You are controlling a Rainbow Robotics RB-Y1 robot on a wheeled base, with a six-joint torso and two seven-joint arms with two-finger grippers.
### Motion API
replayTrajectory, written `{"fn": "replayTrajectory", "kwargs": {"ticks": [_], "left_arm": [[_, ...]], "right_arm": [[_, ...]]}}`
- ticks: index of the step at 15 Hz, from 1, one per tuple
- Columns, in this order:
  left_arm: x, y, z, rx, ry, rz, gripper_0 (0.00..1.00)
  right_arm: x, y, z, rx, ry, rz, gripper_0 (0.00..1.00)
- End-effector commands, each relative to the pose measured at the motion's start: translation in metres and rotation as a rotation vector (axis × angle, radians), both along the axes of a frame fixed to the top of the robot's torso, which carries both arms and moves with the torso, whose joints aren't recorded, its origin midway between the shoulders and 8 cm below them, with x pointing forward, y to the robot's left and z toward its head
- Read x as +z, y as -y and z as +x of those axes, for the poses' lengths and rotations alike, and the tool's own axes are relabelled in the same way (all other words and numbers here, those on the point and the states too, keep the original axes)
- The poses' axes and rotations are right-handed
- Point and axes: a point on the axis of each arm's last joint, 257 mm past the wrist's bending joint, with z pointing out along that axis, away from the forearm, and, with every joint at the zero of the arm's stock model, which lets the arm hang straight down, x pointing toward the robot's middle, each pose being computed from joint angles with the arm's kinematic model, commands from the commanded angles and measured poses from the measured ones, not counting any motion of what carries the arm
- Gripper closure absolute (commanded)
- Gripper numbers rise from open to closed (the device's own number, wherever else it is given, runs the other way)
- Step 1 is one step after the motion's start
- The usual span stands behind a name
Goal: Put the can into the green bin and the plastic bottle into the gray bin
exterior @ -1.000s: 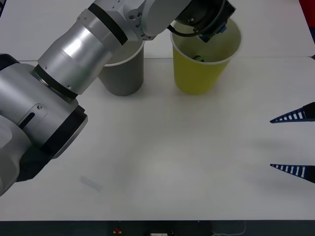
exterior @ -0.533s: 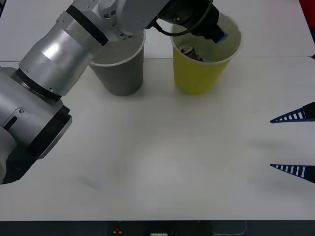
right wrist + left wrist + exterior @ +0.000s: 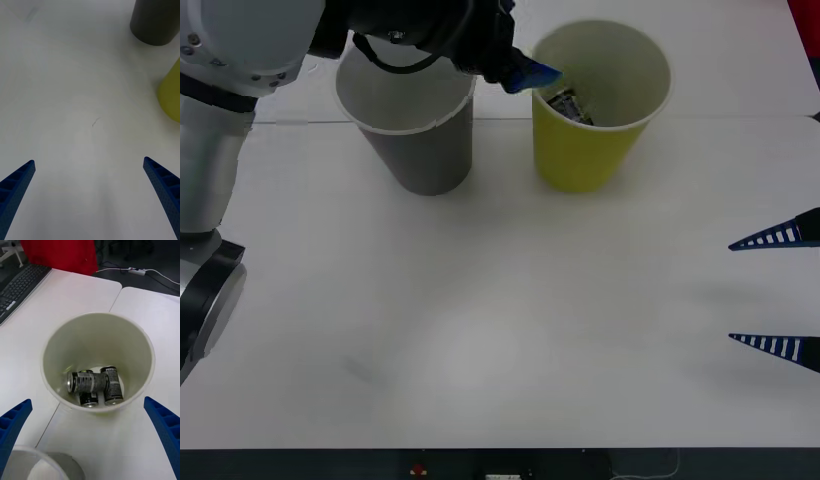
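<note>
Dark gray cans (image 3: pixel 93 384) with silver tops lying on their sides inside the green bin (image 3: pixel 595 150), gray bin (image 3: pixel 420 150) beside it, left pincer (image 3: pixel 90 450) released above, right pincer (image 3: pixel 90 195) released over the white surface (image 3: pixel 530 320).

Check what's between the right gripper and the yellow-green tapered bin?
Bare white tabletop. The right wrist view shows nothing lying from the open right gripper to the yellow-green tapered bin.
</note>
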Motion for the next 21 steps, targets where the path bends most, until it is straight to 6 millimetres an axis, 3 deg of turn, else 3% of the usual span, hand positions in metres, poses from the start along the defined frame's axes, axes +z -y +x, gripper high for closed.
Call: {"fn": "replayTrajectory", "kwargs": {"ticks": [1,8,13,21], "left_arm": [[-0.011,-0.029,-0.024,-0.029,0.01,-0.004,0.0],[-0.034,-0.117,-0.061,-0.121,0.065,0.093,0.0],[-0.068,-0.181,-0.087,-0.179,0.075,0.135,0.0],[-0.133,-0.266,-0.13,-0.245,0.053,0.308,0.0]], "right_arm": [[0.0,0.0,0.0,0.0,0.0,0.0,0.0],[0.0,0.0,0.0,0.0,0.0,0.0,0.0],[0.0,0.0,0.0,0.0,0.0,0.0,0.0],[0.0,0.0,0.0,0.0,0.0,0.0,0.0]]}}
